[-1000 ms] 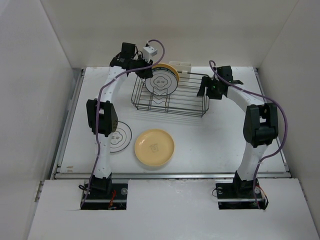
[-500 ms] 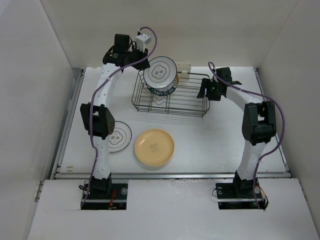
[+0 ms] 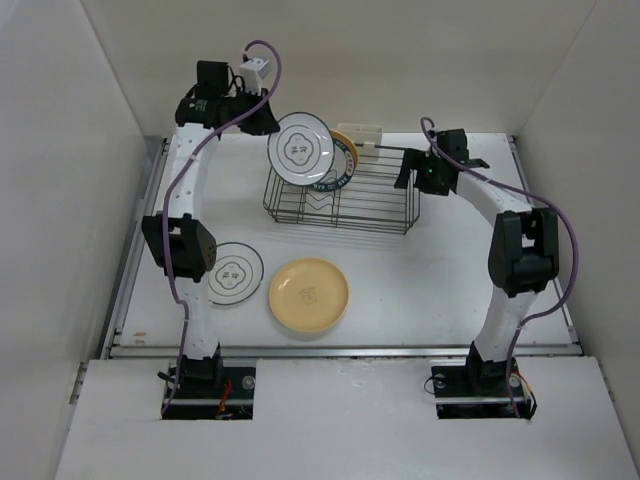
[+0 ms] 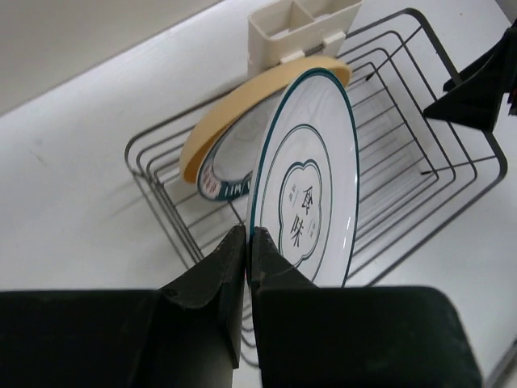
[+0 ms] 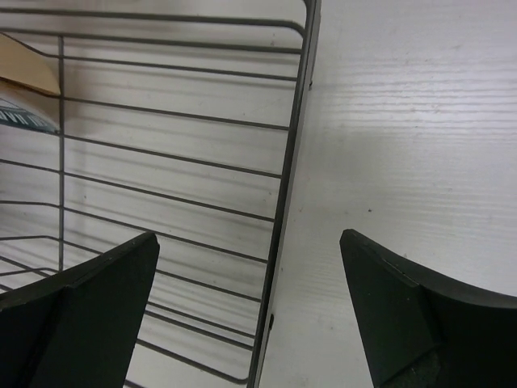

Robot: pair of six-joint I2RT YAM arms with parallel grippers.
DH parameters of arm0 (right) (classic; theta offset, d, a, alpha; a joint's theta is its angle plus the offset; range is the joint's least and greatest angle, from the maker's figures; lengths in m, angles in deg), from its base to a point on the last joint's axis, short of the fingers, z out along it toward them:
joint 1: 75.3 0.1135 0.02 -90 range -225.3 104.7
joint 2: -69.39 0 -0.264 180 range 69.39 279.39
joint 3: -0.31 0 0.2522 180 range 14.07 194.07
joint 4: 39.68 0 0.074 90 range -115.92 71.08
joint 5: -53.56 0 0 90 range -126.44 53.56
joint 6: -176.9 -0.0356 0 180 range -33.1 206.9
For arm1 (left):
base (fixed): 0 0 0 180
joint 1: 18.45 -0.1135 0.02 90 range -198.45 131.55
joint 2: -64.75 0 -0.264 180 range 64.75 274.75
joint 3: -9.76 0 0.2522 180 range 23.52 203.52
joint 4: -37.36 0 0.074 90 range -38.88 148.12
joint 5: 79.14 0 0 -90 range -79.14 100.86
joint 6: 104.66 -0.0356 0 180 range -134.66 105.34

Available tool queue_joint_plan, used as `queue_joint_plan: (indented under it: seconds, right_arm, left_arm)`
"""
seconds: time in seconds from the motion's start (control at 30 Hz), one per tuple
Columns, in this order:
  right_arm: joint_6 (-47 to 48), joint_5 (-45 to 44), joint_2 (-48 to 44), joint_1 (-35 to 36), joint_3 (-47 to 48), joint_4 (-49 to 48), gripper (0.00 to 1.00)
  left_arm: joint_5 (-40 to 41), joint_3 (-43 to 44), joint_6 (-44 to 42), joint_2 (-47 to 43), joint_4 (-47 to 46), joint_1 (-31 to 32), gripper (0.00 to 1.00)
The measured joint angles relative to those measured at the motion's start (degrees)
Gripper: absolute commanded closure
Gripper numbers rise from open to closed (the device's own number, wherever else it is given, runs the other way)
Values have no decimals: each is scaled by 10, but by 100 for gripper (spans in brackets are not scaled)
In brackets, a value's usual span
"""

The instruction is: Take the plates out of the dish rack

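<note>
Above the left end of the dish rack [image 3: 375, 195], the left gripper [image 4: 249, 241] holds a thin-rimmed white plate [image 3: 300, 148] up on edge, tilted, with its face turned toward the overhead camera. The left wrist view adds what the overhead view cannot. Both fingers [image 4: 214, 279] are pinched tight on the plate's near rim, one on each face. The rim line is dark teal, with a second ring and a printed mark at the centre.

Behind this plate, that wrist view also shows two plates leaning in the rack. A yellow-orange plate [image 4: 242, 101] lies nearest the white block [image 4: 303, 28] on the far long side, and a green-patterned plate [image 4: 222, 179] rests against it. From overhead these two show only as slivers past the held plate's right edge. Neither view shows whether the held plate touches them.

Only the overhead view takes in the table [image 3: 420, 280] in front of the rack. A cream plate [image 3: 308, 293] lies flat there, in front of the rack. Just beside it on the left is a black-rimmed white plate [image 3: 235, 272], partly covered by the left arm's elbow.

At the rack's right end, the right gripper [image 5: 246, 238] stands wide open. Its wrist view shows the jaws spread to either side of the rack's end wire, clear of it, with the rack floor to the left and bare table to the right.
</note>
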Motion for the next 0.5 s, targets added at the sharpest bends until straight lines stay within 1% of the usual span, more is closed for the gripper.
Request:
queue_joint_plan:
  seconds: [0.1,0.17,0.23,0.3,0.37,0.43,0.47,0.5]
  right_arm:
    - [4,-18,-30,0,0,0,0]
    - [9,-28,-56,0,0,0,0]
    - [17,-34,-83,0,3,1,0]
    - [32,-40,-108,4,14,0,0]
    - [49,-44,-124,13,31,-2,0]
    - [71,-41,-127,31,58,-3,0]
    - [81,-36,-126,42,72,-4,0]
    - [90,-28,-122,54,87,-4,3]
  left_arm:
    - [-33,-24,-1,-22,36,-43,100]
    - [-58,-54,-13,-48,71,-85,100]
    - [-81,-77,-45,-73,115,-138,100]
    - [-93,-85,-94,-90,172,-190,100]
    - [-88,-88,-150,-101,223,-233,100]
    - [-66,-104,-231,-113,263,-256,100]
    - [-51,-123,-268,-121,278,-258,100]
    - [-38,-145,-300,-127,291,-256,100]
